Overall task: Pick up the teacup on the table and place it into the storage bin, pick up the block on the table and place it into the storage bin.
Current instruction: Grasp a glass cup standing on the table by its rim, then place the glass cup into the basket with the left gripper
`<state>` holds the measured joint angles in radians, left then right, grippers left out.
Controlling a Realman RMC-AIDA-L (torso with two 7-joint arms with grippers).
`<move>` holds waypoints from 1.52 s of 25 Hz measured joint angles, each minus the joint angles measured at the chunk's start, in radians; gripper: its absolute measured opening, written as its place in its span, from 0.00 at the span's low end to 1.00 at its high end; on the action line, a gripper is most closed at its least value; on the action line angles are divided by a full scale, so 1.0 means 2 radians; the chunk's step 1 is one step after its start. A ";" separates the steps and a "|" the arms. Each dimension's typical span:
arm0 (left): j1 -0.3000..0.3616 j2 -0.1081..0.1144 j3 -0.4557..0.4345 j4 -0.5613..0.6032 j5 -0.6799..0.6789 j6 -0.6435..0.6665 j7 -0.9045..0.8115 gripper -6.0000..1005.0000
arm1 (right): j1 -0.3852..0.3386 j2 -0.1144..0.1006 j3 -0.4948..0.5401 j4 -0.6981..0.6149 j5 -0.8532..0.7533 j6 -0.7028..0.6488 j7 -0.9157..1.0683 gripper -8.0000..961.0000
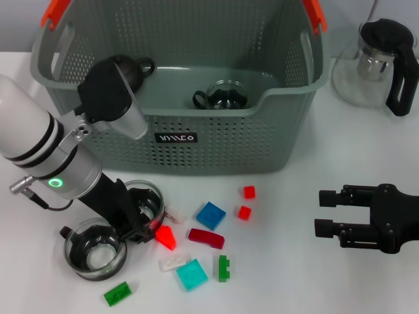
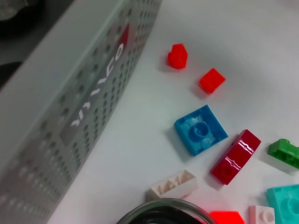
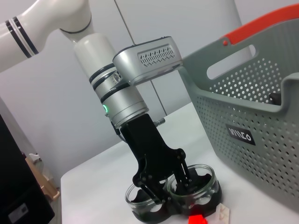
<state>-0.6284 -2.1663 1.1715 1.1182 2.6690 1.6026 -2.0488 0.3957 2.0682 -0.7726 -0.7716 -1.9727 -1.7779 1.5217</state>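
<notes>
In the head view, the bin (image 1: 262,140) is seen at the far middle of the table (image 1: 366,144). One cup (image 1: 222,95) is lying inside the bin already. Two more cups are standing on the table at the near left: a far cup (image 1: 149,196) and a near cup (image 1: 97,252), close together. The left gripper (image 1: 139,219) is held low between them, touching the far cup. Blocks are scattered to the right of the cups: a blue block (image 1: 211,215), a dark red block (image 1: 206,238), a bright red block (image 1: 165,237), a teal block (image 1: 192,275) and some small red, white and green ones. The right gripper (image 1: 321,212) is parked at the near right, well apart from everything, with its fingers spread. A teapot (image 1: 380,62) is standing at the far right.

In the left wrist view, the bin (image 2: 70,93) wall and its label (image 2: 98,88) are seen next to the blue block (image 2: 201,129) and the dark red block (image 2: 235,156). The rim of the far cup (image 2: 163,210) is just seen. The left gripper's own fingers are not shown here.

In the right wrist view, the left gripper (image 3: 168,184) is seen pointing down at the far cup (image 3: 198,179) and the near cup (image 3: 138,203). Its fingers are spread apart, and no cup is lifted. The bin (image 3: 261,121) is seen beyond the cups.
</notes>
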 joint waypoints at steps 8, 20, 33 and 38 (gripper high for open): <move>0.000 0.000 -0.001 0.012 -0.004 -0.004 0.003 0.28 | 0.001 -0.001 0.005 0.002 0.000 0.000 0.000 0.73; 0.001 0.007 -0.048 0.045 -0.031 0.042 0.029 0.05 | 0.005 -0.003 0.011 0.002 0.000 -0.001 0.000 0.73; -0.046 0.125 -0.213 -0.222 -0.348 0.228 0.166 0.06 | 0.006 -0.003 0.011 0.004 0.000 -0.001 0.001 0.73; -0.051 0.122 -0.237 -0.245 -0.477 0.218 0.155 0.07 | 0.006 -0.003 0.011 0.004 0.000 -0.003 0.001 0.73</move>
<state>-0.7299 -1.9213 0.6978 0.6287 1.7148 2.0387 -1.7380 0.4080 2.0617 -0.7502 -0.7638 -1.9727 -1.7846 1.5244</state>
